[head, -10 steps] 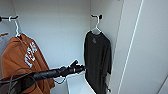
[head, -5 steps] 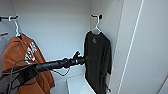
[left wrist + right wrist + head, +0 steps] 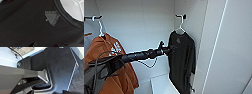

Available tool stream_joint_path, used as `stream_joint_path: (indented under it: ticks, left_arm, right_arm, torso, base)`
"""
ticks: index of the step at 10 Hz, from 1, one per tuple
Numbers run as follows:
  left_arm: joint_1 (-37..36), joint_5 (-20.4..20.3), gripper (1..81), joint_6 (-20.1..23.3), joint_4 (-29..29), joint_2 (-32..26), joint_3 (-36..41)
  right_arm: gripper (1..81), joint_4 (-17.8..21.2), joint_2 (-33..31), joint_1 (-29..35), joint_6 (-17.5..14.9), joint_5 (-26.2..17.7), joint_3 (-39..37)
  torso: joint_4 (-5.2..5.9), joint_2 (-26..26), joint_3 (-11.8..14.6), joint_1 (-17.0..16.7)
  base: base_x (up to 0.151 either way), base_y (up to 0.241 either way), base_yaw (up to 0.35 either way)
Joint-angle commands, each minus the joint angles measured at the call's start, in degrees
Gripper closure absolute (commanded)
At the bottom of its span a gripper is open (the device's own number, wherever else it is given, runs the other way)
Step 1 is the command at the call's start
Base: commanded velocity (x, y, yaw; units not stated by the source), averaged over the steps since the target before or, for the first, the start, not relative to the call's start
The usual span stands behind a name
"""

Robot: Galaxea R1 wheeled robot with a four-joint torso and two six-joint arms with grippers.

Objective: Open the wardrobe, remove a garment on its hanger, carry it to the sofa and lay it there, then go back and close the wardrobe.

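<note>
The wardrobe (image 3: 141,25) stands open with its white inside in front of me. The black garment (image 3: 182,60) hangs at the right on the thin white hanger (image 3: 180,28), whose hook sits on a dark peg. My left arm reaches in from the left, and my left gripper (image 3: 170,48) is at the garment's chest, touching or nearly touching the cloth. In the left wrist view the black garment (image 3: 31,25) is very close, with a small grey print (image 3: 52,18) below the neckline.
A rust-orange top (image 3: 114,65) with white print hangs at the left on its own white hanger (image 3: 100,25). A white box or shelf (image 3: 161,85) sits low inside. The open white door (image 3: 231,55) stands at the right. Dark carpet (image 3: 78,80) lies beside my base.
My left arm has risen and stretched to the right, from below the black garment's sleeve up to its chest. The garment and the orange top hang as before.
</note>
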Motion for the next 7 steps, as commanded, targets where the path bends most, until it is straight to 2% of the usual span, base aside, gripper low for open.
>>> stream_joint_path:
  ticks: [1,7]
  left_arm:
    - [-14.8,-2.7,1.0,-3.7,-0.1,1.0,-2.1]
    - [-22.0,-2.8,1.0,-8.0,-0.1,1.5,-5.9]
  right_arm:
    - [1.0,0.5,0.3,2.3,0.0,-2.6,0.5]
    - [1.0,0.6,0.4,2.3,0.1,-2.7,0.6]
  torso:
    - [0.0,0.0,0.0,0.0]
    - [0.0,0.0,0.0,0.0]
  base:
    - [0.0,0.0,0.0]
    - [0.0,0.0,0.0]
